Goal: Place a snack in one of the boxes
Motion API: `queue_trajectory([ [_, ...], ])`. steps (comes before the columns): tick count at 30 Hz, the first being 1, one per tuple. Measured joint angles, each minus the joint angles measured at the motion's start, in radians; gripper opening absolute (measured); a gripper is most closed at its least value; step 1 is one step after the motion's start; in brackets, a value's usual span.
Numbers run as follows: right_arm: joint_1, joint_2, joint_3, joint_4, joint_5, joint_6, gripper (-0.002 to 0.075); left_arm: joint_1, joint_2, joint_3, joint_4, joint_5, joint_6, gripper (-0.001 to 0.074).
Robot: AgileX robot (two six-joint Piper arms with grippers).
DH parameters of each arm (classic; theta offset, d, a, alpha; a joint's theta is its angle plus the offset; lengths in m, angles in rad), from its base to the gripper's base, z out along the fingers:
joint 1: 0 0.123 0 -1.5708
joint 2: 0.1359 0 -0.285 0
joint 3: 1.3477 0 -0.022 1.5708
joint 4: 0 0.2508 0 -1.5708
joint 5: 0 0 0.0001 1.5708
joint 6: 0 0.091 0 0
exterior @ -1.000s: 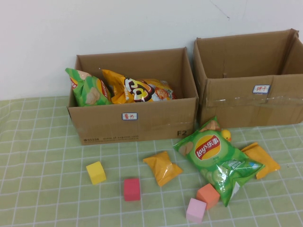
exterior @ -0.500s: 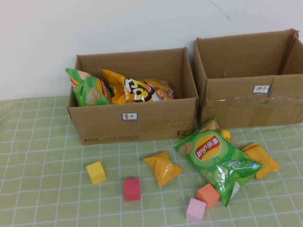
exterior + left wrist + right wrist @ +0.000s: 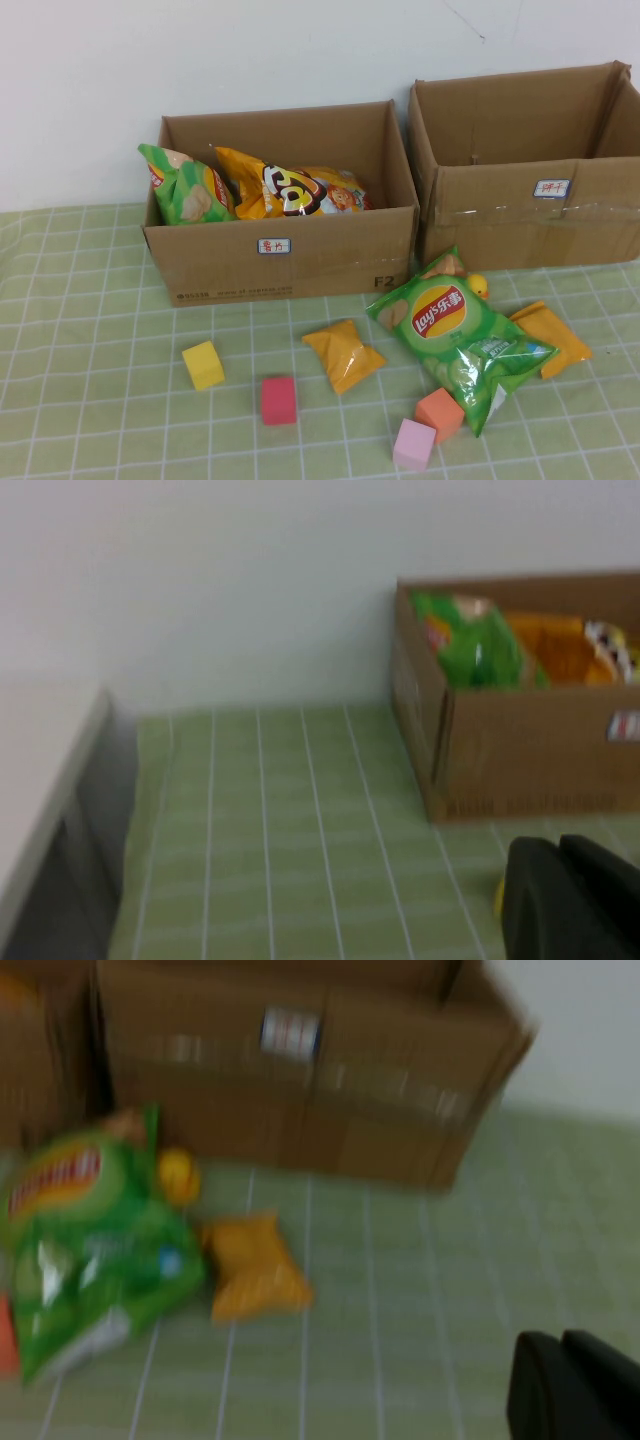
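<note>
Chips bag [image 3: 80, 1250] lies well apart from both grippers [image 3: 570, 900] [image 3: 575, 1385]; grip unclear.

left gripper [image 3: 570, 900]: black, blocky | right gripper [image 3: 575, 1385]: black, blocky

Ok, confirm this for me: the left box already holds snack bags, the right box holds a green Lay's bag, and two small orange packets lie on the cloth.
One part is wrong. The high view shows the green Lay's bag lying on the cloth in front of the right box, not inside it. The left box does hold snack bags, and the two orange packets lie on the cloth. The left gripper and right gripper barely show at their wrist views' edges.
</note>
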Motion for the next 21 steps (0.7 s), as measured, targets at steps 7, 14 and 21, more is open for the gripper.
queue_trajectory([
  [7,0.0,0.164,0.0,0.003,0.053,-0.004,-0.0002,0.0,0.107,0.014,-0.099,0.148,0.052,-0.0002],
  [14,0.0,0.187,0.0,0.073,-0.01,-0.01,-0.0002,0.0,0.301,-0.044,-0.363,0.186,0.293,-0.0002],
  [21,0.0,0.187,0.008,0.084,-0.044,-0.012,-0.0002,0.0,0.543,-0.177,-0.683,0.216,0.644,-0.0002],
])
